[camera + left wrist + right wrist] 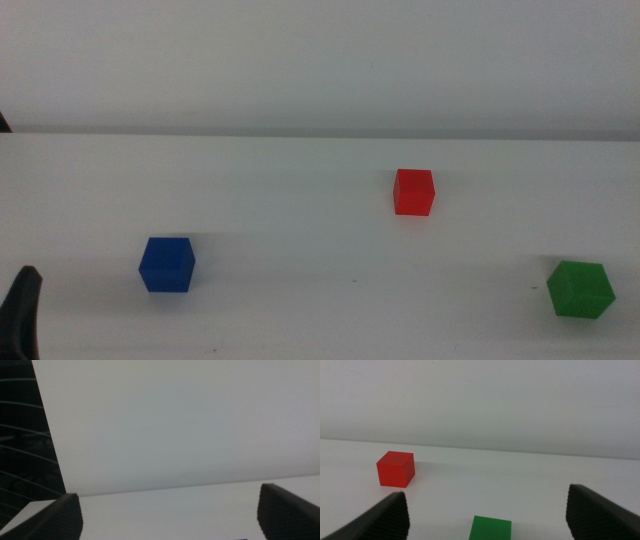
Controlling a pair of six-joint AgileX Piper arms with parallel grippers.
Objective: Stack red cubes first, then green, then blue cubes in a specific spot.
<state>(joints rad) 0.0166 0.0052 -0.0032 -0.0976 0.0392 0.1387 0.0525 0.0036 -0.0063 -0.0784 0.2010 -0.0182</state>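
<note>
Stacking has not begun, as far as these pictures show: all three cubes sit singly on the white tabletop (300, 300), none touching another and none lifted. Taking the red cube (414, 192) as the landmark and reading the middle view from left to right, the left gripper (22, 310) comes first, only a dark sliver at the lower left corner, far to the left of the red cube and nearer the camera. Its jaws stand wide apart in its wrist view, with nothing but bare table and wall between them. Next is the blue cube (166, 265), well to the left of the red cube and closer to the camera. The red cube itself stands right of centre, farther back than the other two. The green cube (580, 289) lies to its right and nearer the camera, well apart from it. The right gripper (487, 520) is outside the middle view; its own camera shows its jaws spread, empty, with the green cube between and ahead of them and the red cube beyond. No mark shows the stacking spot. Judging by this, every step is still left: red placed, green on it, blue on top.
</note>
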